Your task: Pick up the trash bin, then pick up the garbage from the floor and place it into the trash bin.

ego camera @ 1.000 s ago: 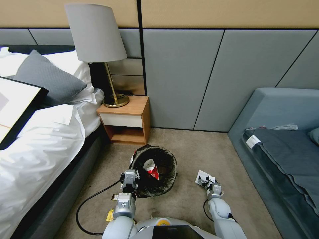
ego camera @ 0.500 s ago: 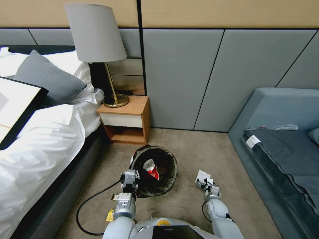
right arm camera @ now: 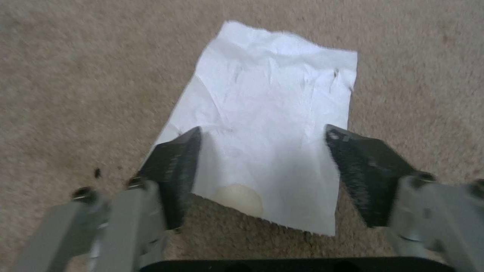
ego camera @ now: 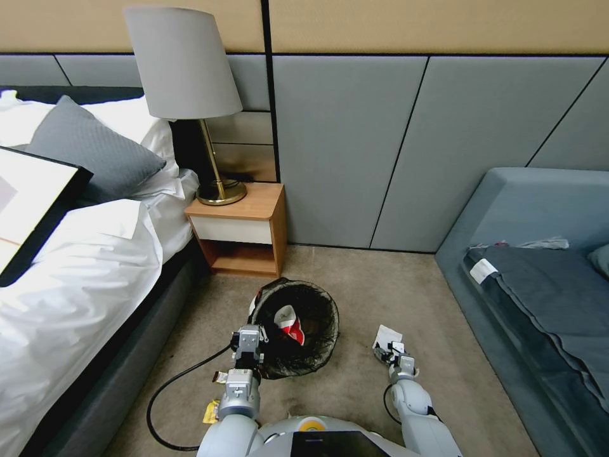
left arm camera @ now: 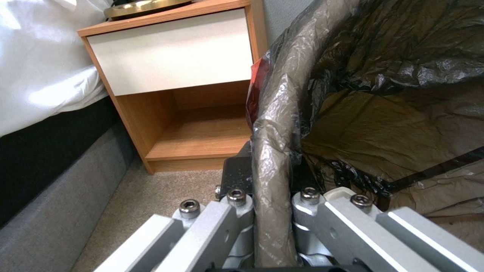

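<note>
The trash bin [ego camera: 303, 355], lined with a black bag, is held up off the carpet in front of the nightstand, and a red-and-white packet [ego camera: 288, 322] lies inside it. My left gripper [ego camera: 248, 343] is shut on the bin's left rim. In the left wrist view the fingers [left arm camera: 237, 211] clamp the bag-covered rim [left arm camera: 275, 151]. A white paper slip [ego camera: 386, 334] lies flat on the carpet right of the bin. My right gripper [ego camera: 389, 351] hangs low over it and is open, its black pads [right arm camera: 176, 166] straddling the slip [right arm camera: 272, 113]. A yellow wrapper [ego camera: 210, 412] lies by my left arm.
A wooden nightstand [ego camera: 241, 225] with a lamp [ego camera: 184, 70] stands behind the bin. The bed [ego camera: 76, 273] runs along the left and a grey sofa [ego camera: 539, 266] along the right. A black cable [ego camera: 166, 387] loops over the carpet near the left arm.
My right gripper has moved down over the paper slip. The left gripper and the bin have not moved.
</note>
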You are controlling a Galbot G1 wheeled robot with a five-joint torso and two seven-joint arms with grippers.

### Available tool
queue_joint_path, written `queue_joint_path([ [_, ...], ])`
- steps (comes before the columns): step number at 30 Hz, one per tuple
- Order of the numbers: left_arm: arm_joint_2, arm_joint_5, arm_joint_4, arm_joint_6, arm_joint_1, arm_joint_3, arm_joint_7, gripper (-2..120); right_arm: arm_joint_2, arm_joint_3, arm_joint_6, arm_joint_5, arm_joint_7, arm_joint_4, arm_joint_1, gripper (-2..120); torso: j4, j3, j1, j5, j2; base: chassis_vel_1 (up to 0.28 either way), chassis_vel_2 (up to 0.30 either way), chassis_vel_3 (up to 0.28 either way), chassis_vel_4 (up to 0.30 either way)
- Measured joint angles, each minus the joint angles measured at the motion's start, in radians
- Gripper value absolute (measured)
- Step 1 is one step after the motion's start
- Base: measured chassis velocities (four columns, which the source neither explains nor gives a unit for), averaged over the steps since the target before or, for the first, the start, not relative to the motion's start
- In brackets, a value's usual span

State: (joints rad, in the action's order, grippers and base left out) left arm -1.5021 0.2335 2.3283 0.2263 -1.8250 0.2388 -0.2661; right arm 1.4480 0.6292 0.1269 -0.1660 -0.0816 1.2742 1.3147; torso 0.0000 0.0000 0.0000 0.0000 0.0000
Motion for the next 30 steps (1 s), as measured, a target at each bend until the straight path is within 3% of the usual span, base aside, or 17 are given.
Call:
queue_joint_path([
  [12,0.003,0.006,0.013,-0.001,-0.012,-0.001,0.0,1,-0.008,0.009,-0.046,-0.002,0.024,-0.094,-0.037,17,0.0006,0.0,0.0,0.0002,0.0,0.0,0.0,0.0,0.0],
  [14,0.003,0.006,0.014,-0.001,-0.013,-0.001,0.0,1,-0.014,0.015,-0.055,-0.002,0.028,-0.109,-0.045,5,0.0006,0.0,0.0,0.0,0.0,0.0,0.0,0.0,0.0],
  [17,0.003,0.006,0.014,-0.002,-0.013,-0.001,0.0,1,-0.017,0.018,-0.063,-0.002,0.033,-0.118,-0.047,0,0.0004,0.0,0.0,0.0003,0.0,0.0,0.0,0.0,0.0],
  [30,0.004,0.006,0.017,-0.003,-0.009,-0.004,0.0,1,-0.02,0.031,-0.086,0.002,0.034,-0.115,-0.04,0,-0.0007,0.0,0.0,-0.0006,0.0,0.0,0.0,0.0,0.0],
])
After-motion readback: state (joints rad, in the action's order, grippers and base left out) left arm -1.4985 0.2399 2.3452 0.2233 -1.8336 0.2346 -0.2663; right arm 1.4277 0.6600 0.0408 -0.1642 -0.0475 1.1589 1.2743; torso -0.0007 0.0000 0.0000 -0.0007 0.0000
